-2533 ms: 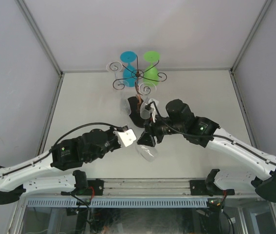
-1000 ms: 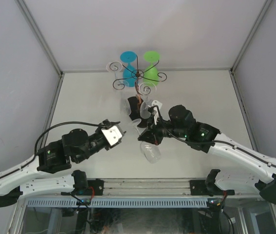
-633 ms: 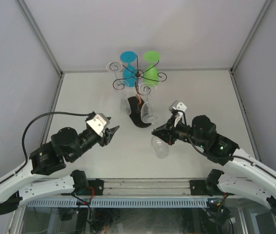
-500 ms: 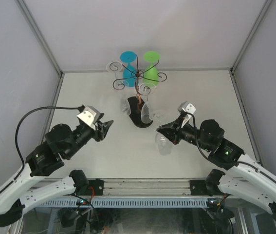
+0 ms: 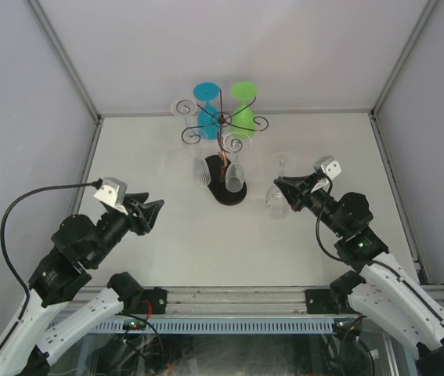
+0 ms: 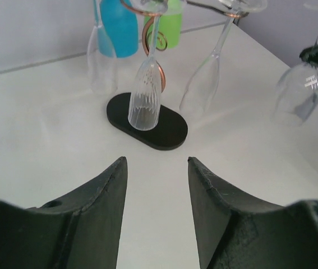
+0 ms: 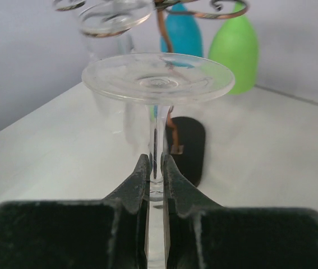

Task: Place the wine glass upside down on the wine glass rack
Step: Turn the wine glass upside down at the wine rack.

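Wine glass [image 7: 157, 77] stem is clamped in my right pincer [image 7: 156, 168], foot up and bowl down, held right of the wine glass rack [image 5: 220, 121] and apart from it. My left pincer [image 6: 157, 171] stands apart, empty. I judge this the carrying step. Next I must slide the stem into a free scroll arm [image 5: 261, 124].

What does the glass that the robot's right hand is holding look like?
The wine glass is clear, with a flat round foot, a thin stem and a rounded bowl. It is upside down, foot on top. The right hand pinches its stem. It is right of the wine glass rack, not touching it.
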Robot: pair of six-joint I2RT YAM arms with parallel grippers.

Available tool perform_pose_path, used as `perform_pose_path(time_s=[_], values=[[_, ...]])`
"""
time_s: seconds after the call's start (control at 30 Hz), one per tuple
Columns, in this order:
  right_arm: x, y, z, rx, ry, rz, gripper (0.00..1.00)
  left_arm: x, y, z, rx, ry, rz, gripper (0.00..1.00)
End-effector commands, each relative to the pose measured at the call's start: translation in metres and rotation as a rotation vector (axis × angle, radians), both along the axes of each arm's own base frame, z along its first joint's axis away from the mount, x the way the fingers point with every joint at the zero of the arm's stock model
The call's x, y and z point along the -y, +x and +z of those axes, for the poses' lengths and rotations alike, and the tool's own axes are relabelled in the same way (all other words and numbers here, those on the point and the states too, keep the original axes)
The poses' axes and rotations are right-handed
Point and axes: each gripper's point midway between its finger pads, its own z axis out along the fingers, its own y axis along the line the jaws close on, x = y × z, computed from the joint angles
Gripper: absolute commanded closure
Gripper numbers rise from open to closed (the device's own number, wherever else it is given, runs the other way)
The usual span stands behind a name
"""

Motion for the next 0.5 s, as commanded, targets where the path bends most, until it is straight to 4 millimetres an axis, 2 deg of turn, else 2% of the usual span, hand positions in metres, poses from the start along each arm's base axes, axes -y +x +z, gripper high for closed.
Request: perform_pose_path(time_s=[0.0,0.23,0.47], values=[[0.014,0.020,0.061,0.229,0.104,-0.041,1.00,-0.013,-0.006,-0.015,-0.041,-0.041,0.053,0.48],[0.038,0.068,0.069,0.283,0.108,-0.094,1.00,-0.024,-0.011,-0.032,-0.068,-0.076,0.102,0.48],[0.031,0.114,0.072,0.352,-0.011,-0.079,1.00,-0.021,-0.010,-0.048,-0.111,-0.072,0.098,0.49]])
